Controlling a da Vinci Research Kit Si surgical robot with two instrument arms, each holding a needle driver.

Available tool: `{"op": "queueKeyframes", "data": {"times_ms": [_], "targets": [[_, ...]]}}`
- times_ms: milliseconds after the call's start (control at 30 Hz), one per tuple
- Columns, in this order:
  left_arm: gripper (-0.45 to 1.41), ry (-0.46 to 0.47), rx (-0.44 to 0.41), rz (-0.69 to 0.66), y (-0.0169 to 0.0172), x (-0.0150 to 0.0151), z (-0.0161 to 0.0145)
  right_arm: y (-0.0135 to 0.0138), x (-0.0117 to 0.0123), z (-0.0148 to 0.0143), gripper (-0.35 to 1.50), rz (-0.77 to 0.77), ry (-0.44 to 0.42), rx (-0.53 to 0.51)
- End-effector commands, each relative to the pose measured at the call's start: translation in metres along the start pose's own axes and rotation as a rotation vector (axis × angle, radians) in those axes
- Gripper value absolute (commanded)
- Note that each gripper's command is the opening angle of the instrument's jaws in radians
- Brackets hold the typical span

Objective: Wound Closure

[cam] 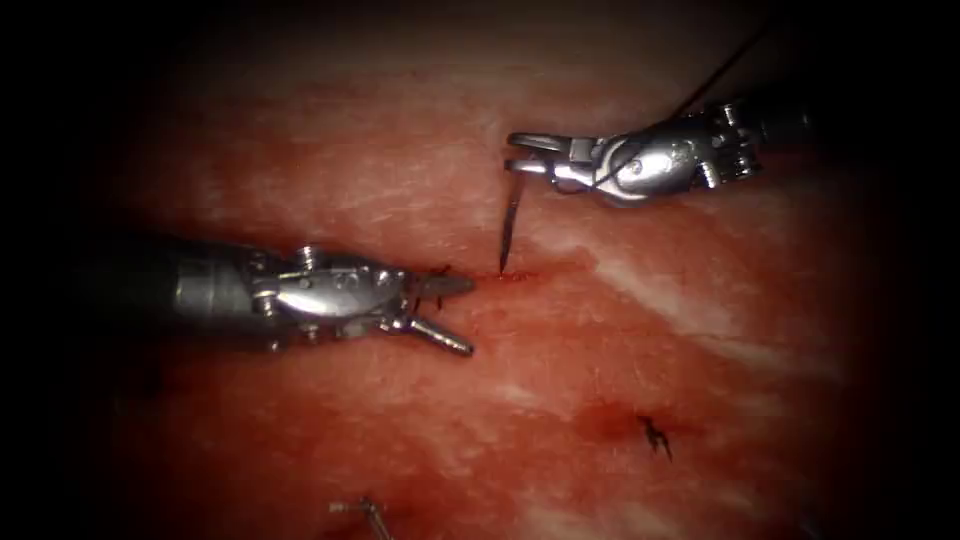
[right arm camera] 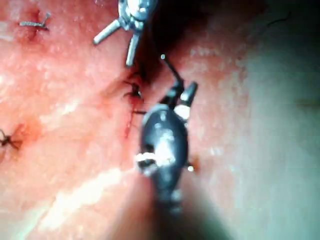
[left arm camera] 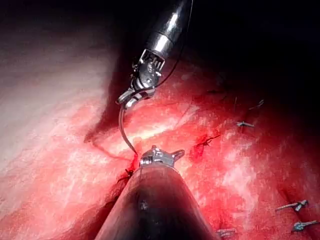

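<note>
The needle's (cam: 510, 235) point meets the tissue (cam: 380, 180) at the cut (cam: 520, 278), and whether it has entered cannot be told. In the left wrist view the left tool's jaws show past the end of its shaft. The thread (cam: 715, 75) fades into darkness past the right tool (cam: 520, 152), and the tissue's edges are lost in shadow.

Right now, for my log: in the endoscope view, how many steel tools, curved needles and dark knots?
Curved dark needle: 1, tip at cut.
Steel two-jawed tools: 2, left open, empty; right gripping needle's tail.
Dark thread knots: 2.
Total: 5.
</note>
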Motion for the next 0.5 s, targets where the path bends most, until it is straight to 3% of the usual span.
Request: {"op": "queueKeyframes", "data": {"times_ms": [33,200,500], "targets": [[0.37,-0.008,0.014,0.008,0.0,-0.0007,0.0013,-0.0005,-0.0005,0.0006,-0.35,-0.018,0.001,0.007],[0.39,-0.074,0.125,0.062,-0.0012,-0.0041,0.0058,-0.0011,-0.0011,0.0006,-0.35,-0.108,-0.02,-0.007],[0.41,-0.136,0.154,0.092,-0.0023,-0.0096,0.0084,-0.0015,-0.0012,0.0013,-0.35,-0.189,-0.028,-0.012]]}}
